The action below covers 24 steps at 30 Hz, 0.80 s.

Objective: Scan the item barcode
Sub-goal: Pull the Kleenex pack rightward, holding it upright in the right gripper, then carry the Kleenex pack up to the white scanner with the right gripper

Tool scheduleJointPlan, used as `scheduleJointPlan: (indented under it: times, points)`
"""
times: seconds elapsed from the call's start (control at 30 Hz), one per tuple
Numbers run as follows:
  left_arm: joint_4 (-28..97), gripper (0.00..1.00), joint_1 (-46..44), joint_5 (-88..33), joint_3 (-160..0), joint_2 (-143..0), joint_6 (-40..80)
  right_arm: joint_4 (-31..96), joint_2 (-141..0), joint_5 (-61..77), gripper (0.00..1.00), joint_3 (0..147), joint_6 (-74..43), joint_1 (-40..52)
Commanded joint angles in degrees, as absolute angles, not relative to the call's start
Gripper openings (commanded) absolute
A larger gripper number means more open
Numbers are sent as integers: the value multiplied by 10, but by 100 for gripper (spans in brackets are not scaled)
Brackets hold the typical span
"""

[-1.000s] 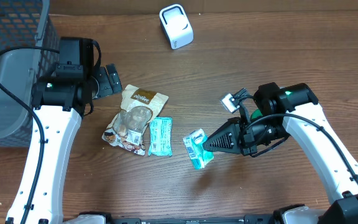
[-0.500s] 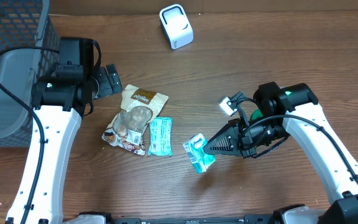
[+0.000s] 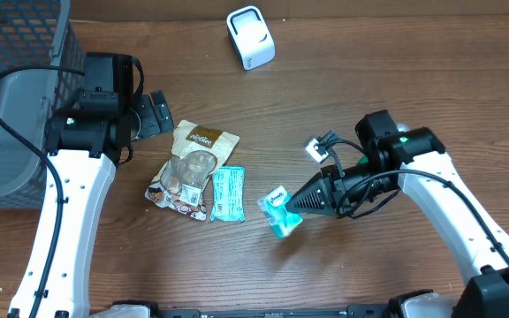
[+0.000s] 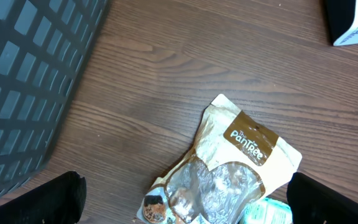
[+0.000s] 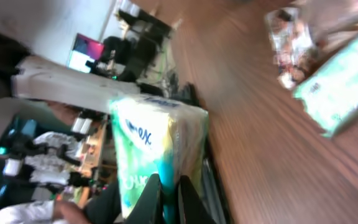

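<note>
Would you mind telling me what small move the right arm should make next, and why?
Probably start carrying the tissue pack toward the white scanner: the right gripper is shut on the pack, and the scanner stands well away from it.

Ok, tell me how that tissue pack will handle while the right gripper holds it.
The tissue pack is probably light and soft: the right gripper holds it by just one edge. Its plastic wrapper looks slippery, so it may swing or slip.

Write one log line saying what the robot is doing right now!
right gripper: shut on tissue pack | left gripper: open, empty | white scanner: far table edge, away from pack
</note>
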<state>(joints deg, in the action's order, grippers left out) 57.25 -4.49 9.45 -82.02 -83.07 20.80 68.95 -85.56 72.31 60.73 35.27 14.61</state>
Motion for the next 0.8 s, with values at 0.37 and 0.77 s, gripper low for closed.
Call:
scheduleJointPlan:
  times: [0.37,0.77]
  points:
    - [571,100,-45,94,-827,-828,208,481,-850,265,4,535,-99,152]
    - [571,100,-45,94,-827,-828,208,460,-850,143,3,616,-180,230]
